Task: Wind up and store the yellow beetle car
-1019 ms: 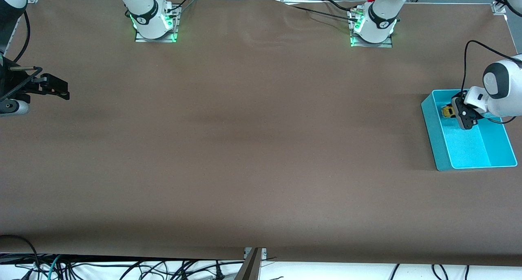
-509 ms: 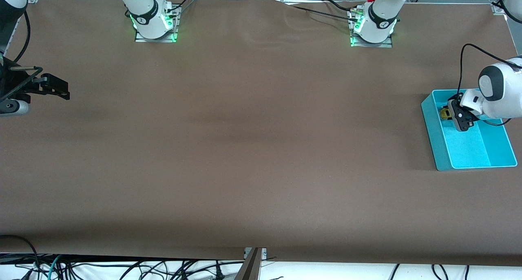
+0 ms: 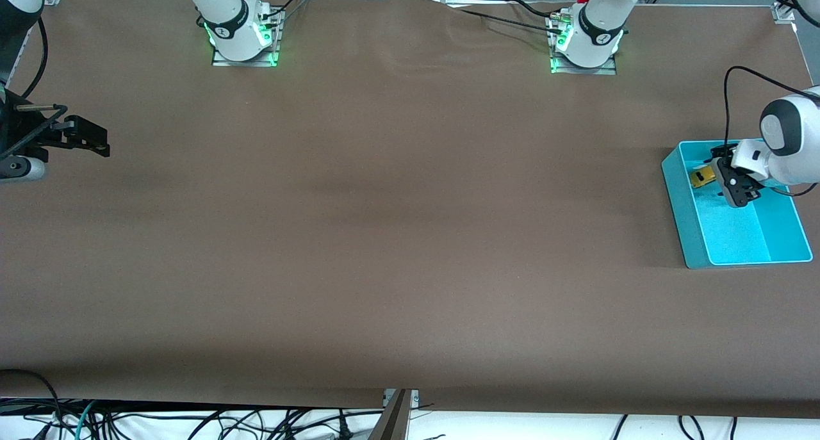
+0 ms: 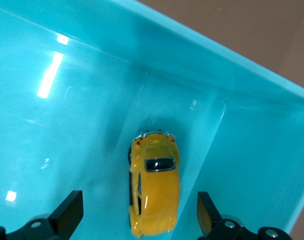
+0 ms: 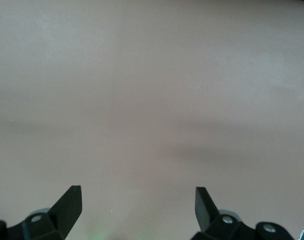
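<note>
Item: yellow beetle car [image 4: 153, 187], which you find lying loose on the floor of the turquoise bin [image 3: 680, 200], in the bin's corner toward the arm bases; the bin sits at the left arm's end of the table. Left gripper [image 4: 137, 220] hovers over the car, fingers spread, touching nothing. Right gripper [image 5: 137, 209] waits over the bare table [image 3: 384, 235] at the right arm's end, fingers likewise spread and holding nothing.

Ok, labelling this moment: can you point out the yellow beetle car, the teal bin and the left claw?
yellow beetle car [image 4: 154, 192], left wrist view, on its roof.
teal bin [image 3: 737, 235], front view, on its bare floor.
left claw [image 4: 139, 215], left wrist view, midway between its open fingertips.
</note>
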`<state>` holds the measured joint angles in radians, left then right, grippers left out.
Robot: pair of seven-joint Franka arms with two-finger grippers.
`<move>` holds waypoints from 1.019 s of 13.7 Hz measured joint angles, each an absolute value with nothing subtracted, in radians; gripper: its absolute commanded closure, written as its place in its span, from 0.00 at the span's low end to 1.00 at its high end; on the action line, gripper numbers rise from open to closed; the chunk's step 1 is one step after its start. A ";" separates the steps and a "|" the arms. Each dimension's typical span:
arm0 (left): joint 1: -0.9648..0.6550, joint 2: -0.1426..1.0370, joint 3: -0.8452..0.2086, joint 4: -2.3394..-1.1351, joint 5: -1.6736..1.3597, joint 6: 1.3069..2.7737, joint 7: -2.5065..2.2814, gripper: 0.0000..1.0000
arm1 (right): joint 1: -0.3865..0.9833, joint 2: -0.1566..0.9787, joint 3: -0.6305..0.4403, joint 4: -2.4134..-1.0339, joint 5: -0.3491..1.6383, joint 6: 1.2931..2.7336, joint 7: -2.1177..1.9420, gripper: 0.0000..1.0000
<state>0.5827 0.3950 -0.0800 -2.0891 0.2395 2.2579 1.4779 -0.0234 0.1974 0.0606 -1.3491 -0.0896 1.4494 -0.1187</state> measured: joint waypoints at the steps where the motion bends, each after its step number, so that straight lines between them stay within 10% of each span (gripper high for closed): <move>1: 0.583 0.381 -0.081 -2.088 0.240 2.258 1.477 0.00 | -0.023 0.197 0.061 -1.349 -0.090 1.449 -0.119 0.00; 14: 0.313 0.125 -0.210 -1.840 0.113 1.751 0.653 0.00 | -0.023 0.197 0.061 -1.349 -0.090 1.449 -0.119 0.00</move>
<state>0.3126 0.1245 -0.2097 -1.8396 0.1132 1.7510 0.6529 -0.0234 0.1974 0.0606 -1.3491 -0.0896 1.4494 -0.1186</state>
